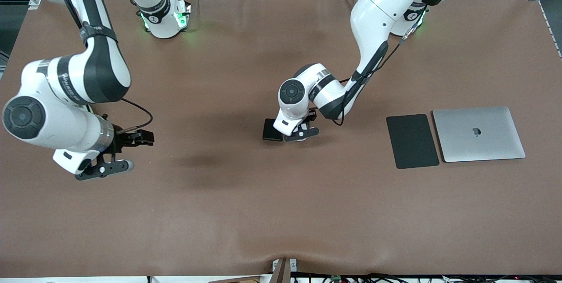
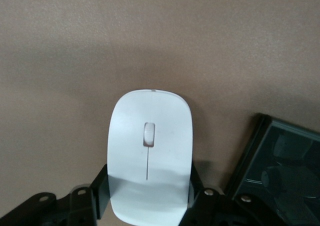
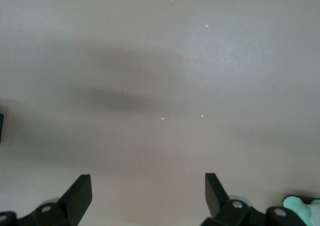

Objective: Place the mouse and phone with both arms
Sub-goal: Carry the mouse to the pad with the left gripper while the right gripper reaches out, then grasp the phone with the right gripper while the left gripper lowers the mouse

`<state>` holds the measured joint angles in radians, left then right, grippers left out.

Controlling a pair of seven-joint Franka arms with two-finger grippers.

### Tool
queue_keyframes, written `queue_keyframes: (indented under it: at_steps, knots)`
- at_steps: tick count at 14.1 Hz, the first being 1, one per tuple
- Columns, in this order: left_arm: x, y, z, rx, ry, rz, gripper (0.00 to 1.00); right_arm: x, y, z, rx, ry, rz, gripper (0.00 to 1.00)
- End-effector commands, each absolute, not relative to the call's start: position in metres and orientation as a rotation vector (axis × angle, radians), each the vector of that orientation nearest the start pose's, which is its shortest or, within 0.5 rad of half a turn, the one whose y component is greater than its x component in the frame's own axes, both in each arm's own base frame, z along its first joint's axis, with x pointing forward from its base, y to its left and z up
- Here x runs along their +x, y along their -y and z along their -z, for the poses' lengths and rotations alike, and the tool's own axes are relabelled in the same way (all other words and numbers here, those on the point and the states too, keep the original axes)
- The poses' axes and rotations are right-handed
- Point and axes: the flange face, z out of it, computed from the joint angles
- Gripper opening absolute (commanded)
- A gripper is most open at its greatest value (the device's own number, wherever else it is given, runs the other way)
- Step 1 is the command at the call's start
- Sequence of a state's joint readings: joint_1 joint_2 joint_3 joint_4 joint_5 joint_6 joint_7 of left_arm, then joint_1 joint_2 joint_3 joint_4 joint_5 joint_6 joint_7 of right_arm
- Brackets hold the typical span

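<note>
The closed silver laptop carries a dark apple logo on its lid; a dark band on the right arm's white forearm bears light lettering too foreshortened to read with confidence. Beside the laptop, toward the right arm's end, lies a flat black rectangular mat; well past that mat the left gripper sits low at the table's middle. Only the left wrist view shows the glossy white oval mouse; its long axis runs straight out from the gripper, rear end between fingers that flank both sides, apparently touching. The black rounded slab phone lies just beside the mouse. The right gripper hovers spread wide, holding nothing, over bare brown table.
</note>
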<state>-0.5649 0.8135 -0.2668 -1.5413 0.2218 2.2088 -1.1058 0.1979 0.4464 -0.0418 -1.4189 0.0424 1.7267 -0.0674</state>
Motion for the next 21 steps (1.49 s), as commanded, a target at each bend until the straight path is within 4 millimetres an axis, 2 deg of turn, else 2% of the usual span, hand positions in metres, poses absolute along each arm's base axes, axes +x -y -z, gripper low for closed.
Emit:
queue_keyframes:
  at_steps: [1, 4, 6, 8, 9, 11, 13, 14, 16, 17, 20, 21]
  knots:
    - [0.507, 0.471, -0.209, -3.031, 0.238, -0.08, 0.44, 0.664, -0.123, -0.432, -3.088, 0.341, -0.231, 1.0]
    - [0.542, 0.42, -0.279, -3.005, 0.15, -0.088, 0.44, 0.653, -0.122, -0.401, -3.081, 0.337, -0.331, 1.0]
    - [0.565, 0.373, -0.312, -2.981, 0.088, -0.134, 0.44, 0.647, -0.116, -0.389, -3.073, 0.32, -0.371, 1.0]
    - [0.584, 0.321, -0.332, -2.965, 0.028, -0.17, 0.44, 0.646, -0.119, -0.388, -3.028, 0.29, -0.378, 1.0]
    - [0.589, 0.297, -0.334, -2.96, 0.014, -0.186, 0.44, 0.643, -0.123, -0.385, -3.009, 0.286, -0.391, 1.0]
    - [0.601, 0.237, -0.335, -2.957, -0.023, -0.226, 0.44, 0.64, -0.138, -0.381, -2.98, 0.243, -0.397, 1.0]
    - [0.611, 0.176, -0.334, -2.959, -0.056, -0.268, 0.44, 0.631, -0.176, -0.38, -2.998, 0.191, -0.416, 1.0]
    - [0.612, 0.151, -0.328, -2.961, -0.069, -0.291, 0.44, 0.627, -0.191, -0.379, -3.007, 0.168, -0.422, 1.0]
    - [0.601, 0.113, -0.307, -2.972, -0.058, -0.301, 0.44, 0.62, -0.226, -0.379, -3.025, 0.142, -0.391, 1.0]
    - [0.592, 0.099, -0.289, -2.984, -0.049, -0.294, 0.44, 0.617, -0.24, -0.38, -3.032, 0.118, -0.359, 1.0]
    - [0.56, 0.099, -0.247, -3.021, -0.053, -0.225, 0.44, 0.614, -0.276, -0.371, -3.047, 0.084, -0.286, 1.0]
    - [0.554, 0.09, -0.238, -3.03, -0.036, -0.217, 0.44, 0.614, -0.289, -0.364, -3.047, 0.079, -0.251, 1.0]
